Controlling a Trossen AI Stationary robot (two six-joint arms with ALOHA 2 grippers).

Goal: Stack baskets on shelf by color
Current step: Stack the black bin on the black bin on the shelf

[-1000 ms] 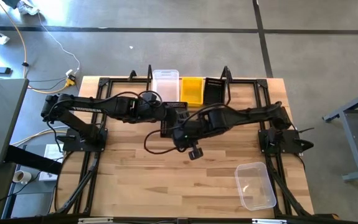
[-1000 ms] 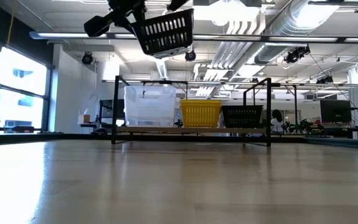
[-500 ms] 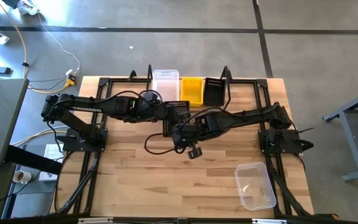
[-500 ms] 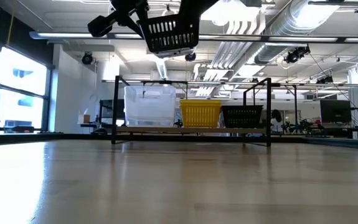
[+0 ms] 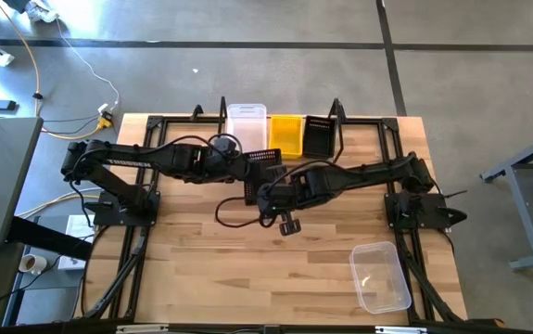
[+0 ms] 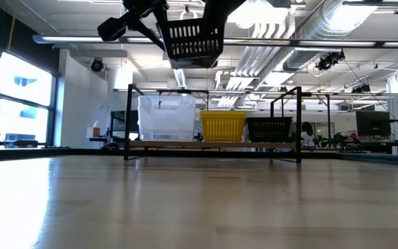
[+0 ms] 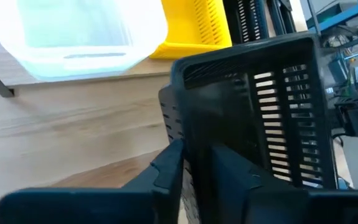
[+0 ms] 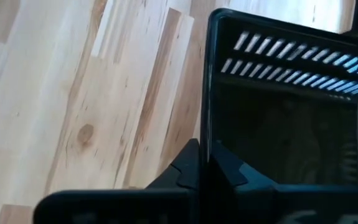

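Both arms are at 1 black basket up in the air over the middle of the table. In the left wrist view the left gripper has begun to open on the basket's rim, with 1 finger inside the wall and 1 outside. In the right wrist view the right gripper is pinched on a wall of the same basket. From above, the left gripper comes in from the left and the right gripper from the right, and the black basket sits between them. So the basket is not out ahead of the jaws. It is already inside both pairs of jaws. Its long side looks like it runs toward the shelf, a bit tilted. The shelf is farther back, past the grippers. On it stand 3 piles side by side: clear baskets on the left, yellow baskets in the middle, and black baskets on the right. I think the held basket must go back and to the right, and up over the black pile, so the right arm is on the nearer side for that. 1 clear basket lies alone on the near right of the table, well apart from the rest.
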